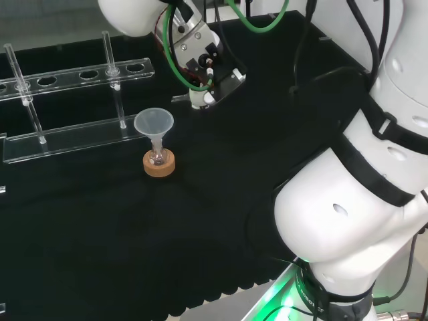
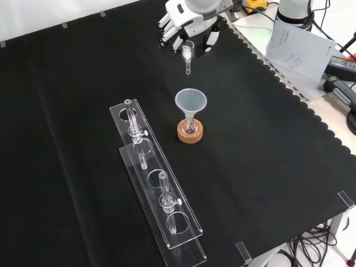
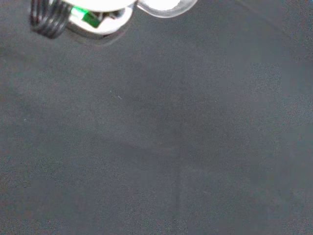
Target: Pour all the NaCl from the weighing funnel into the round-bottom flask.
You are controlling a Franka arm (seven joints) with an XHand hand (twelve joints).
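In the front view, the black and white robot hand (image 2: 189, 25) hangs at the upper centre of the frame, its fingers curled around a small clear glass weighing funnel (image 2: 187, 57) whose narrow stem points downward. Below it, near the middle of the frame, a clear plastic cone-shaped funnel (image 2: 191, 103) sits in the neck of a small clear round-bottom flask (image 2: 190, 128), which rests on a tan cork ring stand (image 2: 190, 133) on the black cloth surface (image 2: 267, 156). The weighing funnel's tip is above the cone funnel's mouth and apart from it. Whether any salt is inside it cannot be told.

To the lower left of the flask in the front view lies a long clear acrylic rack (image 2: 158, 186) with round holes and upright posts.

In the head view, the robot hand (image 1: 204, 73) is at the upper centre, and the cone funnel (image 1: 154, 125) and cork ring (image 1: 159, 164) stand to its lower left, in front of the acrylic rack (image 1: 73, 103).
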